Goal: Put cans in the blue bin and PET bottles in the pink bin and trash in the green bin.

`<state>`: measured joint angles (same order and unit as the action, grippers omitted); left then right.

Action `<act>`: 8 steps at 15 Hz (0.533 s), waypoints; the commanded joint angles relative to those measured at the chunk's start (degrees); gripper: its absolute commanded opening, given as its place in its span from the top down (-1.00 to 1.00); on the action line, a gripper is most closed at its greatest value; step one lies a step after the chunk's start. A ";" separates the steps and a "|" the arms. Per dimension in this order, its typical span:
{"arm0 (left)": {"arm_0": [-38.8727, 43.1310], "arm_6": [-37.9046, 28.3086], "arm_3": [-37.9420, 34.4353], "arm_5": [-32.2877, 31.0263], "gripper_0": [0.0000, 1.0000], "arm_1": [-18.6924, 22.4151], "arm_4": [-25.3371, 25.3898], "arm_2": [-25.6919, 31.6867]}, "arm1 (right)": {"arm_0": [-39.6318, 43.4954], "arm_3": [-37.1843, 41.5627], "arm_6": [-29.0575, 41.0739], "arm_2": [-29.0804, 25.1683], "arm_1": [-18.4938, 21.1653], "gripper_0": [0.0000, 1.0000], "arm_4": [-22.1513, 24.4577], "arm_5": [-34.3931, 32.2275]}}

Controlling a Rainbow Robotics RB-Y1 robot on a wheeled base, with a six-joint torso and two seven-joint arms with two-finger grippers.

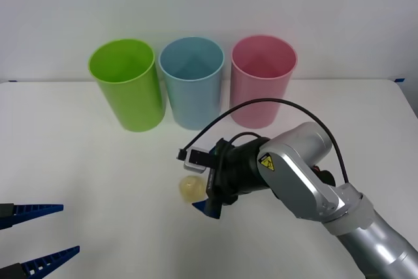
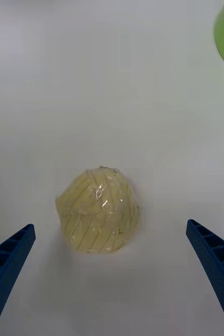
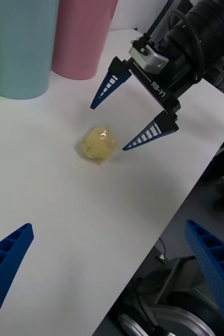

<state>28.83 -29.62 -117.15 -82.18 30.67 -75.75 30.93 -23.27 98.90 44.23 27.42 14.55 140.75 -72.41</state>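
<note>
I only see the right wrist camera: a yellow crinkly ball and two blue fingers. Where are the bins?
Observer: In the front view the green bin, blue bin and pink bin stand in a row, green on the robot's left.
Operator: Am I touching the ball?
Observer: No. The left wrist view shows the right gripper open, the ball just ahead of its tips.
Operator: And the other arm?
Observer: The left gripper rests open at the table's near left.

Front view overhead; both wrist views share trash (image 2: 98, 211).
</note>
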 commanded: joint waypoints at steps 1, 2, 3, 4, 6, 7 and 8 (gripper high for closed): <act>-0.01 0.00 -0.01 0.00 -1.00 0.00 -0.01 0.00 | -0.11 -0.03 0.16 0.35 -0.23 -1.00 0.93 -0.01; -0.01 0.00 -0.01 0.00 -1.00 0.00 -0.01 0.00 | -0.11 -0.11 0.42 0.44 -0.23 -1.00 1.02 -0.01; -0.01 0.00 -0.01 0.00 -1.00 0.00 -0.01 0.00 | -0.20 -0.03 0.69 0.62 -0.31 -1.00 1.20 -0.01; -0.01 0.00 -0.01 0.00 -1.00 0.00 -0.01 0.00 | -0.11 -0.11 0.86 0.70 -0.40 -1.00 1.46 -0.01; -0.01 0.00 -0.01 0.00 -1.00 0.00 -0.01 0.00 | -0.11 -0.11 1.48 1.06 -0.40 -1.00 1.81 -0.10; -0.01 0.00 -0.01 0.00 -1.00 0.00 -0.01 0.00 | -0.20 -0.20 1.74 1.23 -0.40 -1.00 1.99 -0.10; -0.01 0.00 -0.01 0.00 -1.00 0.00 -0.01 0.00 | -0.29 -0.90 1.92 1.32 -0.75 -1.00 2.25 -0.10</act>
<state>28.83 -29.62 -117.15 -82.18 30.67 -75.76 30.94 -23.49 98.45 46.00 28.66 14.02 142.81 -72.50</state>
